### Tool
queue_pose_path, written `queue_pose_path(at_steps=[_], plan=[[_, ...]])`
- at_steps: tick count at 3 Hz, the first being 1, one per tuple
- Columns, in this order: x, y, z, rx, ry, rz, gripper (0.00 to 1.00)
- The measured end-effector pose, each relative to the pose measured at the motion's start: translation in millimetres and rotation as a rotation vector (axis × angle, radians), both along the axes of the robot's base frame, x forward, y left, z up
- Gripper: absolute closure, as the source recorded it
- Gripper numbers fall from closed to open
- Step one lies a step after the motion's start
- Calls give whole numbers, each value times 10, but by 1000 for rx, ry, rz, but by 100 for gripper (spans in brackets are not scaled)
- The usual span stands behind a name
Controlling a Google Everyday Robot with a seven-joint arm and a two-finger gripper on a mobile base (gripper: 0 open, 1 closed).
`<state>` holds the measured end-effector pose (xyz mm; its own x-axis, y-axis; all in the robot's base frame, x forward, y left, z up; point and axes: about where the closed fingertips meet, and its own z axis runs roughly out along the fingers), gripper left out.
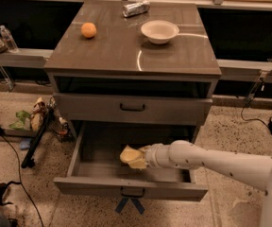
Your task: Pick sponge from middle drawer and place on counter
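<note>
**Inspector:** Where is the gripper sitting, and what are its jaws doing?

**Assessor:** The gripper (145, 158) is reaching inside the middle drawer (131, 187), which is standing pulled out beneath the front edge of the counter (126, 56). The pale arm (211, 161) is coming in low from the side of the counter's right edge. The jaws are pinching the sponge (131, 156); its near end is bunching up where they are closing on it.

**Inspector:** And how is the sponge lying?

**Assessor:** It is sitting inside the drawer, about midway across and nearer the drawer front than the back. Its long axis is running roughly parallel to the counter's front edge, dipping slightly. The free end is pointing toward the counter's left-edge side, and the other end is resting in the gripper.

**Inspector:** What is occupying the counter?

**Assessor:** An orange (89, 30) is sitting near the back left corner. A white bowl (159, 31) is sitting right of centre toward the back edge. A can (136, 8) is lying on its side by the back edge.
</note>
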<state>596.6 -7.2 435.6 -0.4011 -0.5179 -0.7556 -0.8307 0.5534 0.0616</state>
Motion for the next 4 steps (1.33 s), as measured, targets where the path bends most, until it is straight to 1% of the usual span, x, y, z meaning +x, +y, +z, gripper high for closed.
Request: queue_pose_path(at_steps=[1,2,3,4], plan=[[-110,-442,909,15,-1,-11,100],[-239,-681,1479,39,9,4,100],[-239,-680,1479,39,9,4,100],[-267,-903,2034,25,-77,-38,100]])
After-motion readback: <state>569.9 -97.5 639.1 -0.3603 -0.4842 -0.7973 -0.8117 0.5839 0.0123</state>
